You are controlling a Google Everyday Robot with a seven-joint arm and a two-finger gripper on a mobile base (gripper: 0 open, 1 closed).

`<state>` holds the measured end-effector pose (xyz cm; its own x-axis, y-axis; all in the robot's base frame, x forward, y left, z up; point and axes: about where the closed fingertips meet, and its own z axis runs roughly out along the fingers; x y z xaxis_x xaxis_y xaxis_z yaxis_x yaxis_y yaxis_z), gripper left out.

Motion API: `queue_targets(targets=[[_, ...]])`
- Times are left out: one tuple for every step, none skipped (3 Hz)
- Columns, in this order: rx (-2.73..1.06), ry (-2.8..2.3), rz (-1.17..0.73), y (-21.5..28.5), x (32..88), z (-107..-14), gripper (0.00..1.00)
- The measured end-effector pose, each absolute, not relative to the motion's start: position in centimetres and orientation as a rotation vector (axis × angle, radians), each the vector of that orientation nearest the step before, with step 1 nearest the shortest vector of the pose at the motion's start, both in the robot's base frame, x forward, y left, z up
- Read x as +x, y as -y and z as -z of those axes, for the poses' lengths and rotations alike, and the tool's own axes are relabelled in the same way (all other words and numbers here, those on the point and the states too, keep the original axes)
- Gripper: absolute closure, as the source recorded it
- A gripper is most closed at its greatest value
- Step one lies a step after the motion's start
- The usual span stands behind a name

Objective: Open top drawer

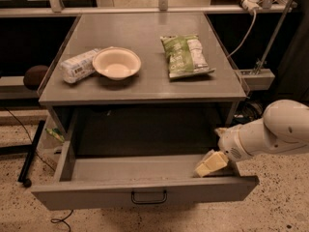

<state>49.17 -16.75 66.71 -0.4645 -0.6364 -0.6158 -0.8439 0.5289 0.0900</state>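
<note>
Tool (211, 163) inside the open top drawer (137, 170), near its right front corner

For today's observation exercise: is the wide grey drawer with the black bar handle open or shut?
Open: the wide grey top drawer juts out, interior exposed; gripper inside its right end.

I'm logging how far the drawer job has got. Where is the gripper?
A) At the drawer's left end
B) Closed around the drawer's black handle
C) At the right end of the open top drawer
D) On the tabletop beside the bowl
C: the gripper is at the right end of the pulled-out top drawer, just behind its front panel and well away from the black handle.
</note>
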Motion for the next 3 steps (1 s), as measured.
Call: queue_targets(targets=[[-1.325,-2.240,-0.622,17.26,47.57,-66.12,0.00],[-1.342,-2.241,-0.649,16.99,46.99,-66.18,0.00],[-1.304,-2.201,-0.707,16.74,47.43,-66.55,0.00]])
